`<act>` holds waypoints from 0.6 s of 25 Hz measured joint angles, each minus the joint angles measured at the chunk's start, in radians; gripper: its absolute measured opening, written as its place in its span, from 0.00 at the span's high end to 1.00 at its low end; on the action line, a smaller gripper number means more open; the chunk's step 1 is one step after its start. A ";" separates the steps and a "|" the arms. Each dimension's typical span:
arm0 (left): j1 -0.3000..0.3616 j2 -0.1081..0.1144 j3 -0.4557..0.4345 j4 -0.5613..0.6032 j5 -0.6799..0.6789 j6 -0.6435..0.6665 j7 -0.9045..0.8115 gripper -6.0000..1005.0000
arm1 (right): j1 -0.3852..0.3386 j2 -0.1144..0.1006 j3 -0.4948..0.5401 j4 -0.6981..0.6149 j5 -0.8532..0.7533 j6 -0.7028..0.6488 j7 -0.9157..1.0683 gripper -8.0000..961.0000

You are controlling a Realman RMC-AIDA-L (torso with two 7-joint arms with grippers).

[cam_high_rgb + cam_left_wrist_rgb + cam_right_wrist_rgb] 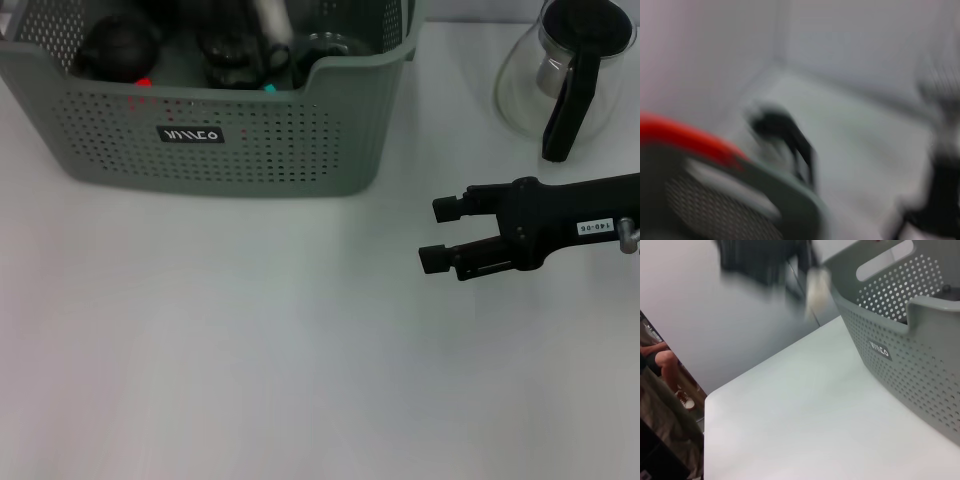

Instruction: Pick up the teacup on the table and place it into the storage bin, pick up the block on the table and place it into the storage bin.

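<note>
1. Seemingly the work is close to done: no teacup and no block lies on the bare table (250, 330) ahead of the right gripper (432, 235), and the storage bin (270, 140) already holds several dark items, with small red and teal bits showing at its front; which of them is the teacup or the block cannot be told.
2. The right gripper hangs over the table with its fingers spread and nothing between them, pointing toward the robot's left; the bin stands ahead of its fingertips and farther from the robot, well apart.
3. The left gripper is a blur over the bin at the top of the head view; its wrist view is smeared, showing the bin's rim, something red and dark shapes beyond, so its fingers cannot be judged.
4. Open room: the wide tabletop ahead of and nearer than the right gripper is free for travel.
5. Edges to mind: the bin's scooped front rim, and the glass pot (560, 75) with a black handle standing just beyond the right arm, near enough for a careless withdrawal to clip it.
</note>
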 joint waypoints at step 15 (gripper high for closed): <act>0.031 0.128 0.120 -0.337 -0.030 -0.624 -0.075 0.67 | 0.007 0.002 -0.005 -0.007 0.000 -0.011 -0.034 0.02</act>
